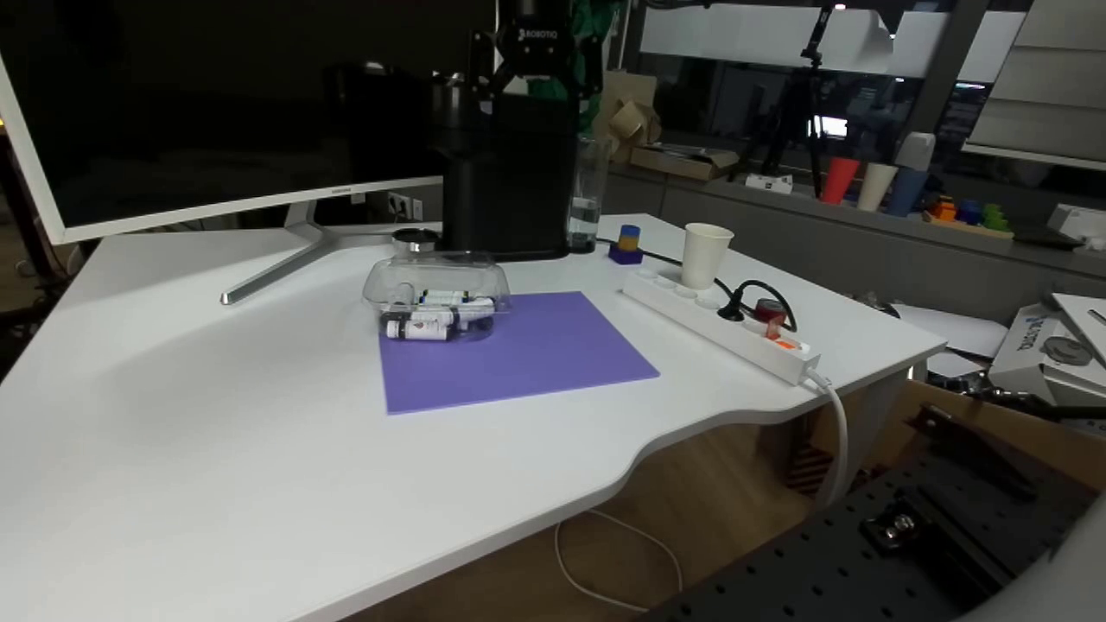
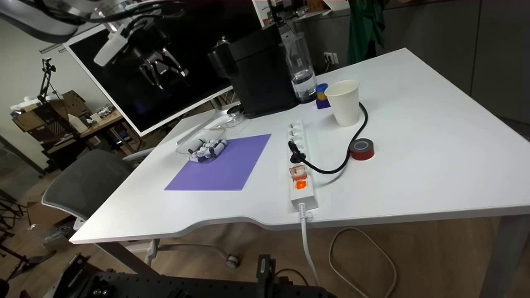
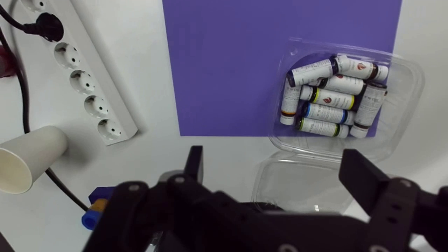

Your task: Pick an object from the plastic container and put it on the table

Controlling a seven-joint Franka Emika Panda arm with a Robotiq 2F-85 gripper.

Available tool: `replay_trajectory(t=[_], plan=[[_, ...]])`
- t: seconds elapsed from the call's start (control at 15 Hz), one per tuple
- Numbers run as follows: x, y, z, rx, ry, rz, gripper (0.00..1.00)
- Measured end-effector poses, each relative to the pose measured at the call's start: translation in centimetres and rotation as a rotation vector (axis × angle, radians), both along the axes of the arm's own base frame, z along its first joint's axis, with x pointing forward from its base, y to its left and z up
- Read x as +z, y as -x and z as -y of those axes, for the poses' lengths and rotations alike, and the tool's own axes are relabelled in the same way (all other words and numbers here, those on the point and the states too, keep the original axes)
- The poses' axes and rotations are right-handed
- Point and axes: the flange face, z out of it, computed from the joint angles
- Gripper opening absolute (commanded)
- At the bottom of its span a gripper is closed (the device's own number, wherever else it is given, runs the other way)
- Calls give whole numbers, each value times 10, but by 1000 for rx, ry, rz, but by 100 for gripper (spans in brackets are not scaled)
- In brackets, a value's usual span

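Observation:
The clear plastic container (image 1: 497, 289) (image 2: 181, 152) (image 3: 402, 108) lies with its lid (image 3: 308, 182) folded open, partly on the purple mat (image 1: 527, 367) (image 2: 211, 176) (image 3: 224, 70). It holds several small bottles (image 1: 423, 330) (image 2: 201, 155) (image 3: 329, 99) with white labels and caps, lying on their sides, some on top of others. The table (image 1: 216, 432) (image 2: 414, 174) (image 3: 157, 157) is a white desk top with a curved front edge. My gripper (image 1: 536, 85) (image 2: 172, 78) (image 3: 273, 166) is open and empty, high above the table. In the wrist view the bottles show beyond its fingertips.
A white power strip (image 1: 717, 328) with a black plug and cable lies beside the mat. A paper cup (image 1: 705, 259) stands by it, near red tape (image 2: 361, 149) and small coloured blocks (image 1: 626, 245). A black machine (image 1: 510, 181) and a monitor (image 1: 216, 104) stand behind.

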Motion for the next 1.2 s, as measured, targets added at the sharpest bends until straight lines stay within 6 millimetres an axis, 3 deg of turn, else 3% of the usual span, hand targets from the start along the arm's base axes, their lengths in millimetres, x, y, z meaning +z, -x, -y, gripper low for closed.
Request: replay_trajectory(t=[0.27, 0.67, 0.93, 1.2], plan=[[-55, -17, -17, 97, 8, -13, 100], [-125, -64, -37, 234, -5, 27, 100], [-145, -82, -69, 304, -65, 30, 100], [-144, -85, -95, 313, -114, 32, 100]])
